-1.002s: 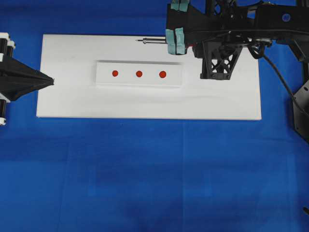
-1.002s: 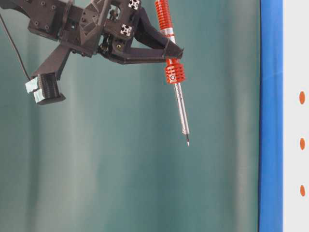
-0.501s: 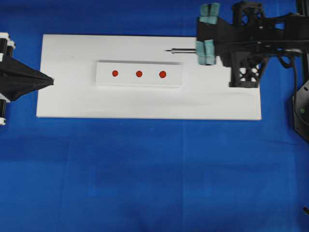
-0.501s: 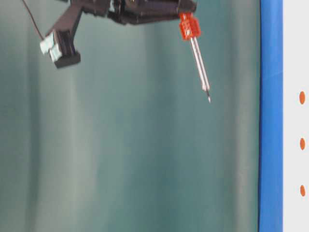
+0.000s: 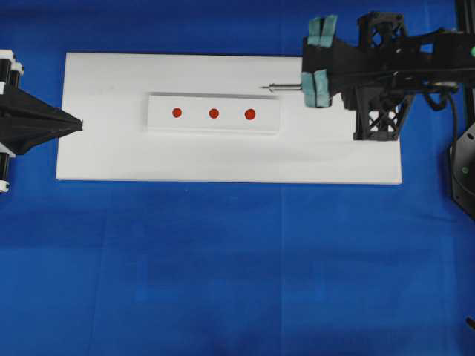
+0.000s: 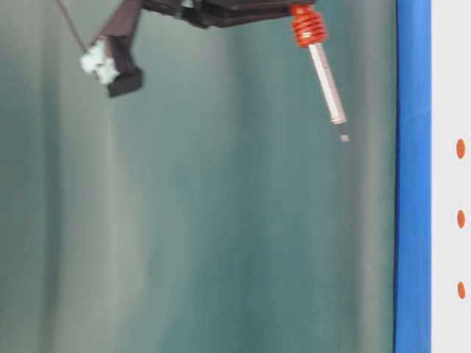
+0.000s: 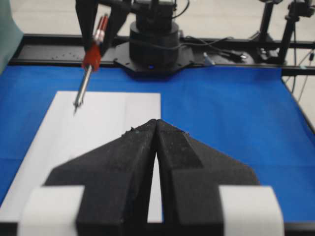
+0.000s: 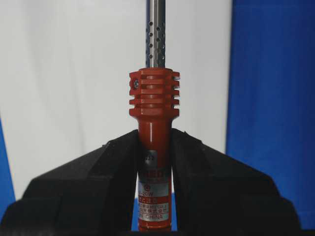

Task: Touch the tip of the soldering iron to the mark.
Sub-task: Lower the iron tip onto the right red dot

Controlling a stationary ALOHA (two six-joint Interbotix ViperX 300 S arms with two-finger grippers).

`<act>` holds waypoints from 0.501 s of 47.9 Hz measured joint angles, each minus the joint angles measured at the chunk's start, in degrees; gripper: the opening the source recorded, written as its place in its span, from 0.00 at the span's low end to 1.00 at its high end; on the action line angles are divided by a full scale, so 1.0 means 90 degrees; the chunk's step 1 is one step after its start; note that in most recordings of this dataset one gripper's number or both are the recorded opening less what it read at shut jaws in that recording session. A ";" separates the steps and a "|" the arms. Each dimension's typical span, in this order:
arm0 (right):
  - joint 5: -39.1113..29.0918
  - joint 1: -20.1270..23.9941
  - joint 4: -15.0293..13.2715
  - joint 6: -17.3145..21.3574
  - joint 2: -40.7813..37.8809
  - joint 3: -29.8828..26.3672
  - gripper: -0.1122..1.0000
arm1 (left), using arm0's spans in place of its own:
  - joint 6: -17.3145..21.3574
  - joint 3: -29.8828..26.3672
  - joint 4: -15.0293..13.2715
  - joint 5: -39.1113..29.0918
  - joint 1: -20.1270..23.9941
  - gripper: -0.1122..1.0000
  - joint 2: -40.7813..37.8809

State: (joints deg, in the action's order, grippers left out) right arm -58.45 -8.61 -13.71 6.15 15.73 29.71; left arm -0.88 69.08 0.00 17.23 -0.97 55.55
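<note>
Since a second ago my right arm pulled back rightward — right gripper [image 8: 153, 162] clamps the soldering iron [image 8: 153, 128] above the white board [image 5: 111, 148]; left gripper [image 7: 156, 129] closed.

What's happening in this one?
The right gripper is shut on the soldering iron and holds it in the air above the white board, tip pointing toward the raised strip with three red marks. The tip touches no mark yet. The left gripper sits shut and empty at the board's other end.
</note>
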 measured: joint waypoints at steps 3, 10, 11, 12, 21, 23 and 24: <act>0.0166 0.0000 0.0068 0.0010 -0.0117 0.0098 0.16 | 0.0000 0.0000 0.0000 0.0000 0.0000 0.10 -0.0010; 0.0557 0.0000 0.0166 0.0010 -0.0352 0.0312 0.16 | 0.0000 0.0000 0.0010 0.0000 0.0010 0.10 0.0000; 0.0615 0.0010 0.0176 0.0010 -0.0391 0.0352 0.16 | 0.0000 0.0000 0.0000 0.0000 0.0000 0.10 0.0000; 0.0674 0.0010 0.0176 0.0010 -0.0430 0.0381 0.16 | 0.0000 0.0000 0.0010 0.0000 0.0000 0.10 0.0000; 0.1104 0.0000 0.0186 0.0020 -0.0742 0.0527 0.16 | 0.0000 0.0000 0.0000 0.0020 0.0000 0.10 0.0000; 0.1182 0.0000 0.0186 0.0010 -0.0811 0.0537 0.16 | 0.0000 0.0000 0.0000 0.0029 0.0000 0.10 -0.0010; 0.1221 -0.0010 0.0186 0.0010 -0.0840 0.0547 0.16 | 0.0000 0.0000 0.0010 0.0029 0.0000 0.10 -0.0010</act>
State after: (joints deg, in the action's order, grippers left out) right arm -47.46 -8.70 -12.04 6.24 8.17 34.63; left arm -0.88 69.08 0.09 17.49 -0.97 55.46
